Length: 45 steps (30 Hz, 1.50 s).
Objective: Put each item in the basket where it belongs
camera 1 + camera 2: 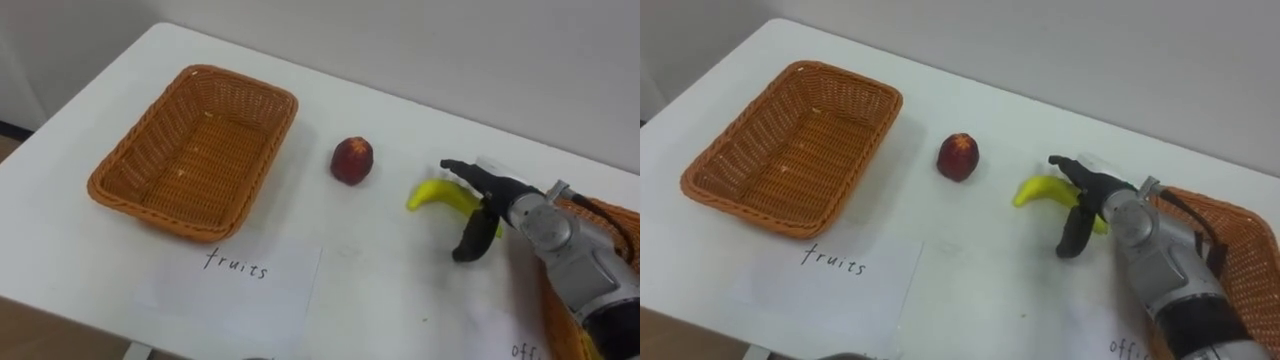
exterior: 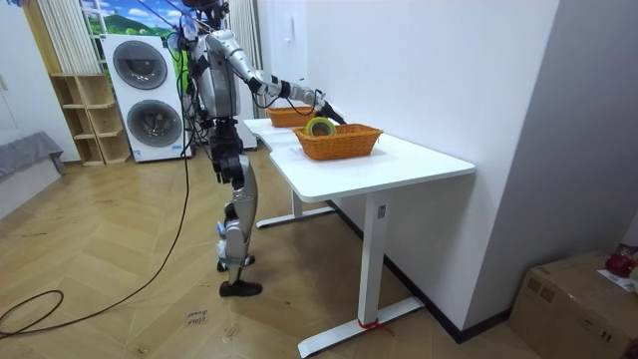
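An empty wicker fruit basket (image 1: 128, 152) stands at the table's left, with a paper label (image 1: 236, 284) reading "fruits" in front of it. A red peach (image 1: 352, 160) lies in the middle of the table. To its right lies a yellow banana (image 1: 438, 195). My right hand (image 1: 502, 197) hovers over the banana's right end, open, with fingers stretched past its far side and the thumb hanging down on its near side. A second wicker basket (image 1: 612, 216) sits at the right edge, behind my right forearm.
The white table (image 1: 400, 290) stands against a pale wall. In the room view the robot stands at the table's long side, and the nearer basket (image 2: 339, 143) holds a yellow-green roll (image 2: 319, 126). Bare tabletop lies between the peach and the fruit basket.
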Tool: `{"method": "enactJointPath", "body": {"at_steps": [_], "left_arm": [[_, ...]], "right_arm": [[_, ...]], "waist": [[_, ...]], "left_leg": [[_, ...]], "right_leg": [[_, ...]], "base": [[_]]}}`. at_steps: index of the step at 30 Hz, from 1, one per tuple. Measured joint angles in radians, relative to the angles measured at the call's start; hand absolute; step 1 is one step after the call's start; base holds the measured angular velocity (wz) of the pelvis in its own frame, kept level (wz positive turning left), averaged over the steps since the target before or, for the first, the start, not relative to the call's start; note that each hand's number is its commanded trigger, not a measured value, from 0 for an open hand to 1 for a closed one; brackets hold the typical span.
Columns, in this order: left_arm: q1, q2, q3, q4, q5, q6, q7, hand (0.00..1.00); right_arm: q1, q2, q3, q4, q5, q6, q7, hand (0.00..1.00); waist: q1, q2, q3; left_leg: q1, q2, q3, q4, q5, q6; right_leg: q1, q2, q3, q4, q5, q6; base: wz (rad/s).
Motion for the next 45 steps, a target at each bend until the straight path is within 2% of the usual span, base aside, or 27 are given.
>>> {"method": "enactJointPath", "body": {"at_steps": [7, 18, 40, 41, 42, 43, 44, 45], "left_arm": [[-0.025, 0.021, 0.0, 0.022, 0.002, -0.003, -0.036, 0.0], [-0.035, 0.022, -0.001, 0.022, 0.008, -0.007, -0.04, 0.0], [-0.033, 0.022, 0.0, 0.022, 0.007, -0.008, -0.041, 0.0], [-0.032, 0.022, 0.0, 0.026, 0.007, -0.01, -0.042, 0.0], [-0.033, 0.023, 0.0, 0.032, 0.007, -0.01, -0.042, 0.0], [-0.033, 0.023, 0.0, 0.035, 0.007, -0.01, -0.042, 0.0], [-0.034, 0.023, 0.0, 0.038, 0.007, -0.01, -0.042, 0.0], [-0.033, 0.023, 0.0, 0.039, 0.007, -0.01, -0.042, 0.0]], "right_arm": [[-0.008, -0.006, 0.007, 0.015, 0.004, 0.001, 0.051, 0.0], [-0.028, -0.021, 0.027, 0.034, 0.005, 0.001, 0.128, 0.0], [-0.027, -0.024, 0.026, 0.031, 0.001, 0.002, 0.164, 0.0], [-0.026, -0.024, 0.026, 0.031, 0.0, 0.001, 0.165, 0.21], [-0.025, -0.024, 0.026, 0.031, 0.0, 0.001, 0.167, 0.54], [-0.024, -0.024, 0.026, 0.031, 0.0, 0.001, 0.168, 0.63], [-0.023, -0.024, 0.026, 0.031, 0.0, 0.001, 0.169, 0.89], [-0.021, -0.024, 0.026, 0.031, 0.0, 0.001, 0.17, 1.0]], "waist": [[0.0, -0.007, 0.0001], [0.003, -0.006, 0.0003], [0.003, -0.004, 0.0004], [0.003, -0.004, 0.0004], [0.003, -0.004, 0.0004], [0.003, -0.004, 0.0004], [0.003, -0.004, 0.0004], [0.003, -0.004, 0.0004]], "left_leg": [[0.001, -0.001, -0.017, 0.001, 0.0, 0.0], [0.002, -0.001, -0.02, 0.001, 0.002, -0.003], [0.004, -0.001, -0.021, 0.001, 0.003, -0.004], [0.005, -0.001, -0.021, 0.001, 0.003, -0.004], [0.007, -0.001, -0.021, 0.001, 0.003, -0.004], [0.008, -0.001, -0.021, 0.0, 0.003, -0.004], [0.01, -0.001, -0.021, 0.0, 0.003, -0.004], [0.012, -0.001, -0.021, 0.0, 0.003, -0.004]], "right_leg": [[0.006, 0.0, -0.013, -0.001, 0.0, 0.0], [0.009, 0.002, -0.011, -0.002, 0.0, 0.0], [0.01, 0.003, -0.005, -0.003, 0.0, 0.0], [0.011, 0.004, -0.004, -0.003, 0.0, 0.0], [0.012, 0.004, -0.002, -0.003, 0.0, 0.0], [0.013, 0.004, -0.002, -0.003, 0.0, 0.0], [0.016, 0.004, -0.001, -0.004, 0.0, 0.0], [0.019, 0.004, -0.001, -0.006, 0.0, 0.0]], "base": [[0.06], [0.0], [0.0], [0.0], [0.0], [0.0], [0.0], [0.0]]}}
